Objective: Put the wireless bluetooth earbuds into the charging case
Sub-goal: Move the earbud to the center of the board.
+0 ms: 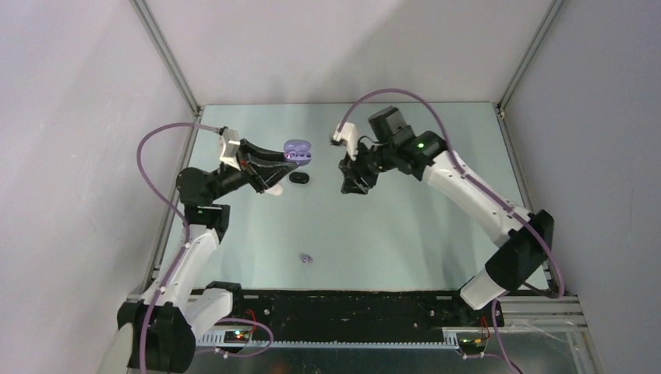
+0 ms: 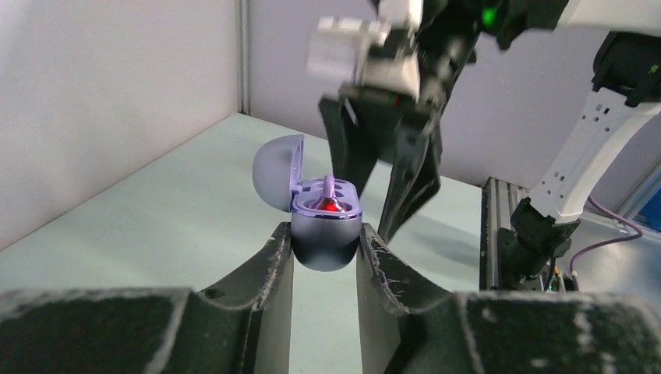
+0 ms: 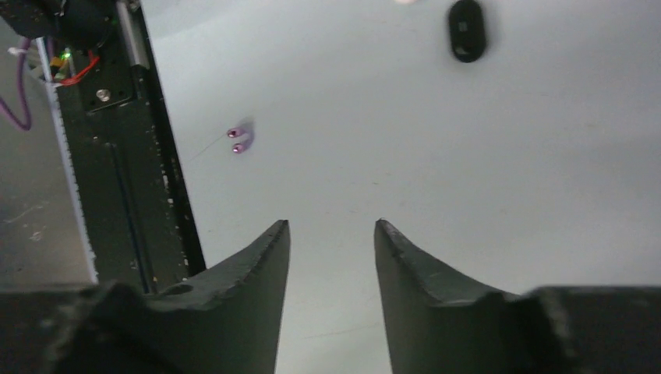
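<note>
Left gripper (image 1: 287, 164) clamping the open charging case (image 2: 327, 222), right gripper (image 3: 331, 226) hanging agape, empty, earbud (image 1: 306, 258) lying toward the table's (image 1: 405, 234) near edge.

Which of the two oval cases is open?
The lavender oval charging case, clamped in the jaws of the left gripper, its lid flipped up; the black oval case lies shut on the pale table.

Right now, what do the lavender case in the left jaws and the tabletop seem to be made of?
The charging case: likely hard moulded plastic, lavender, smooth satin-gloss; soft highlights run over its domed lid and rounded body. The table: pale green, smooth, semi-gloss sheet, perhaps laminate or coated metal; it shows broad glare, so I cannot tell which.
</note>
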